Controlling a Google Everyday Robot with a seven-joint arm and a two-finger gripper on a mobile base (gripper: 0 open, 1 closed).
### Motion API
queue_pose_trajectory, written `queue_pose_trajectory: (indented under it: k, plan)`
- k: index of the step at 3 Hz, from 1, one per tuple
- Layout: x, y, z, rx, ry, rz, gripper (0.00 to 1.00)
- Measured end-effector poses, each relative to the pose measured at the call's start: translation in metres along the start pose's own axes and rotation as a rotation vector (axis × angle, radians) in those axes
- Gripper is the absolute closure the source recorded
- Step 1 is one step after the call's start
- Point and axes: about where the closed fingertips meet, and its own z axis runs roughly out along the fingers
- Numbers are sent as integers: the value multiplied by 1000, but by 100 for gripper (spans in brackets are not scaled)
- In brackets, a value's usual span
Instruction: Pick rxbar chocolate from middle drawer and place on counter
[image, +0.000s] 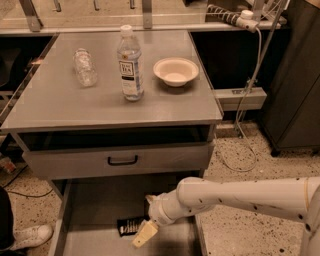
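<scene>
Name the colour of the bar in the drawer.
The bar is black with pale lettering, camera view; the hand is beside it.

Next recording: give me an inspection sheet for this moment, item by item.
Surface: counter, flat grey top.
Job's things: rxbar chocolate lies flat in the open middle drawer.
Clutter: upright water bottle, lying bottle and white bowl on the counter.
Grippers: gripper low in the drawer at the bar's right end; contact unclear.
Cables: white cable hangs right of the counter.
Surroundings: white shoe lower left.
</scene>
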Motion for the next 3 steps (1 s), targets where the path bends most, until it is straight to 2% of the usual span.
queue_pose_trajectory:
  k: [1,2,3]
  plan:
    - [6,-4,20,-10,-25,-30,0]
    - [12,-22,50,-37,-68,-79,0]
    - [12,-22,50,-37,-69,-79,0]
